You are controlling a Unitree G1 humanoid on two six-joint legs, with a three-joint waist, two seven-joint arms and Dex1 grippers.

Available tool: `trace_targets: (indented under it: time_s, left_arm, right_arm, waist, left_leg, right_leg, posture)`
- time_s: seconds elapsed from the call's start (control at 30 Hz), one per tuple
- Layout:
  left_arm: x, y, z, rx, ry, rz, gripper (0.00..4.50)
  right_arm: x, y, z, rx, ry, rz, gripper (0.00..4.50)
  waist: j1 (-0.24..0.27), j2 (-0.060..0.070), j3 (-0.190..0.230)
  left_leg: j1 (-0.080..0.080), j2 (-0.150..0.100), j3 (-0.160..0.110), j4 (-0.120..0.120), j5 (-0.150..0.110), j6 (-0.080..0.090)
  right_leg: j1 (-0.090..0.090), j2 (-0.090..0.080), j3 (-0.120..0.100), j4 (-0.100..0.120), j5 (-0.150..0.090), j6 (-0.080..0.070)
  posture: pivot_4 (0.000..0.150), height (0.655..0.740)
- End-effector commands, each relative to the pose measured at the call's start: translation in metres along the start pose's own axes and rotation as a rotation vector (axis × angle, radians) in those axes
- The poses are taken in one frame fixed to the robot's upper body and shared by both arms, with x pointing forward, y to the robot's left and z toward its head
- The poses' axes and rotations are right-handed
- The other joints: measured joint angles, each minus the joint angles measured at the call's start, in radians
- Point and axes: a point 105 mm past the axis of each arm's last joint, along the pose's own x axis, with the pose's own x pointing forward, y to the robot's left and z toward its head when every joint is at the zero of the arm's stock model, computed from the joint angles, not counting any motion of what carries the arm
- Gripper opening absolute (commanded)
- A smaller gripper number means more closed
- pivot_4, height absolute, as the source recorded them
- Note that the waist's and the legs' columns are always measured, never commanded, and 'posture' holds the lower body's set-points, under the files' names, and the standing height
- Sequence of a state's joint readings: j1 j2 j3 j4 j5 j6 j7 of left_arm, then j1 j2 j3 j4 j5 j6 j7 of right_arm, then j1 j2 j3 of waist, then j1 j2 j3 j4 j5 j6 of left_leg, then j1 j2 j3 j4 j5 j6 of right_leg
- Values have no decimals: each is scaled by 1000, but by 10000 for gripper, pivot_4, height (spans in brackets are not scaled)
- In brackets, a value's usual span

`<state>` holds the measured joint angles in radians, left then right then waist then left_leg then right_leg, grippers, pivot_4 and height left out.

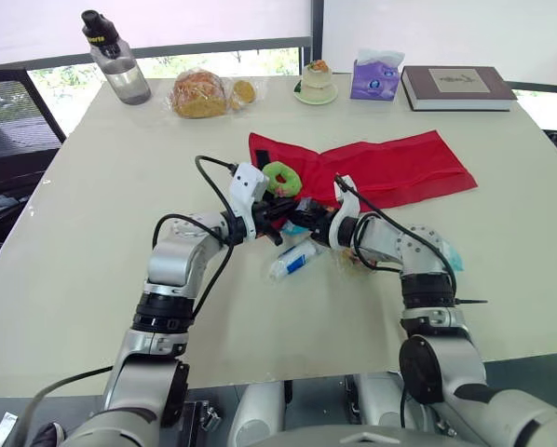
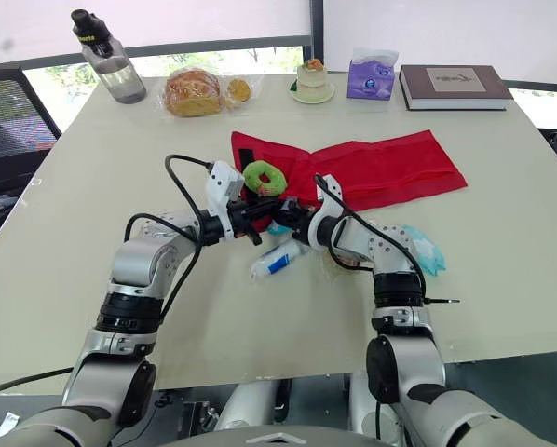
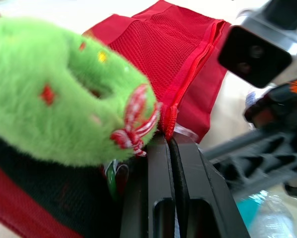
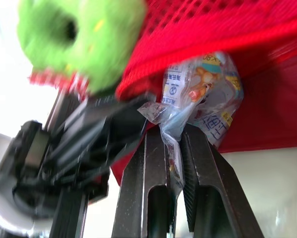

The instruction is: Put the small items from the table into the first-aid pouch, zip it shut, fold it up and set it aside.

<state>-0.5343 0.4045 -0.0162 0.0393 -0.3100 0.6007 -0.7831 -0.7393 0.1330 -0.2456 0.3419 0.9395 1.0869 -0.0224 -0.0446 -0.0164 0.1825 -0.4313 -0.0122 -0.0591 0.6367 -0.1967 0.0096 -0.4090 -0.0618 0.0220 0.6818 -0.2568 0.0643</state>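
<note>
Your left hand [image 3: 171,144] is clamped on the rim of the pouch [image 1: 390,168], at the middle of the table [image 1: 92,233], likely to hold its mouth open. Your right hand [image 4: 173,131] pinches a packet [image 4: 203,94] at that mouth, seemingly to slip it inside.

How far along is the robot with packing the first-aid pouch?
Nothing looks packed yet: the red pouch lies unfolded with a green fuzzy ring on top. In hand: the left gripper pinches the pouch's zipper edge while the right gripper holds a clear printed packet at it. Left: a white tube and a teal packet lie on the table, then zipping, folding, setting aside.
</note>
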Motion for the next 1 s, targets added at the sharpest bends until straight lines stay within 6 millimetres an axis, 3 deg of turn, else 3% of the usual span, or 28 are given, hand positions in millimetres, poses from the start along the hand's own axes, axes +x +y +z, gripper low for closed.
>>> trace_targets:
  time_s: [0.03, 0.27, 0.63, 1.0]
  left_arm:
    - [2, -23, 14, 41, -57, -101, 451]
    - [-2, -15, -1, 22, -16, -57, 451]
    - [-3, -4, -8, 3, 0, -15, 451]
    - [1, -29, -4, -29, -20, -137, 451]
  right_arm:
    - [2, 17, 19, 11, -98, 67, 0]
    - [-4, 30, 27, 56, -162, 179, 0]
    - [-19, 39, 28, 143, -196, 289, 0]
    - [-7, 38, 24, 96, -189, 230, 0]
  waist:
    - [1, 0, 0]
    - [1, 0, 0]
    - [1, 0, 0]
    - [1, 0, 0]
  left_leg:
    - [0, 0, 0, 0, 0, 0]
    - [0, 0, 0, 0, 0, 0]
    - [-1, 0, 0, 0, 0, 0]
    - [-1, 0, 0, -1, 0, 0]
  right_leg:
    - [0, 0, 0, 0, 0, 0]
    - [0, 0, 0, -1, 0, 0]
    - [0, 0, 0, -1, 0, 0]
    - [0, 0, 0, -1, 0, 0]
  posture:
    - [1500, 7400]
    - [1500, 7400]
    - [1500, 7400]
    - [1500, 7400]
